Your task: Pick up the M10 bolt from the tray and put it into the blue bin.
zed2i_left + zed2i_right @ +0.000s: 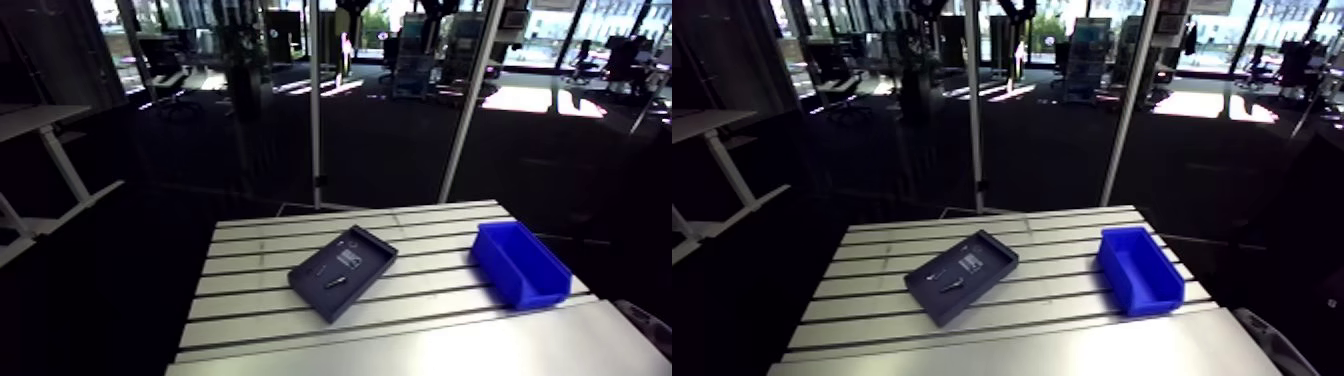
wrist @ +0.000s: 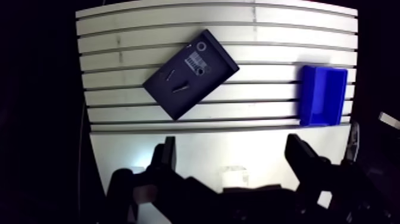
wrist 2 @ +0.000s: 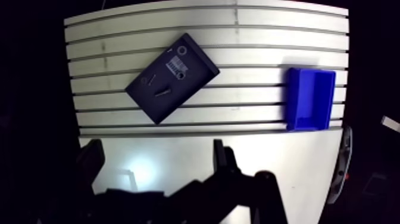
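A dark rectangular tray [image 2: 218,58] lies askew on the slotted table, left of centre. Inside it lies a short dark bolt [image 2: 181,89], with a thinner small part [image 2: 169,74] beside it and a white label [image 2: 198,59] toward one end. In the arm view the bolt [image 1: 335,283] sits near the tray's [image 1: 330,308] front corner. The blue bin [image 2: 322,95] stands apart on the tray's right, near the table's right edge, and looks empty. My gripper [image 2: 233,156] hangs high above the table's smooth front plate, well short of the tray. It is open with nothing between its fingers [image 2: 166,158].
The slotted table [image 1: 250,295] ends in a smooth metal plate [image 1: 450,345] at the front. Two upright poles [image 1: 316,120] rise just behind the far edge. A bare strip of table separates the tray from the blue bin [image 1: 520,262].
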`<control>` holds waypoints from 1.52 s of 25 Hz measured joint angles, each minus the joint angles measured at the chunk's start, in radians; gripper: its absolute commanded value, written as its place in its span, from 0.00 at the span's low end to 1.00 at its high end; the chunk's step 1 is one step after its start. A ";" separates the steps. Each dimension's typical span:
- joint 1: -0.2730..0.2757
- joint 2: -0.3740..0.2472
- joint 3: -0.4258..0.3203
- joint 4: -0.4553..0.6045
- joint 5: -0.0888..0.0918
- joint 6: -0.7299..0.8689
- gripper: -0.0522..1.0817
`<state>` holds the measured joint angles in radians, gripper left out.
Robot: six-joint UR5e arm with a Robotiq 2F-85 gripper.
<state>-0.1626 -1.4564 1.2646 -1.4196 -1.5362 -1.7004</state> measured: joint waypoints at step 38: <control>0.022 -0.003 0.100 -0.060 0.038 0.445 0.05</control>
<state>-0.1402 -1.4594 1.3647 -1.4797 -1.4982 -1.2553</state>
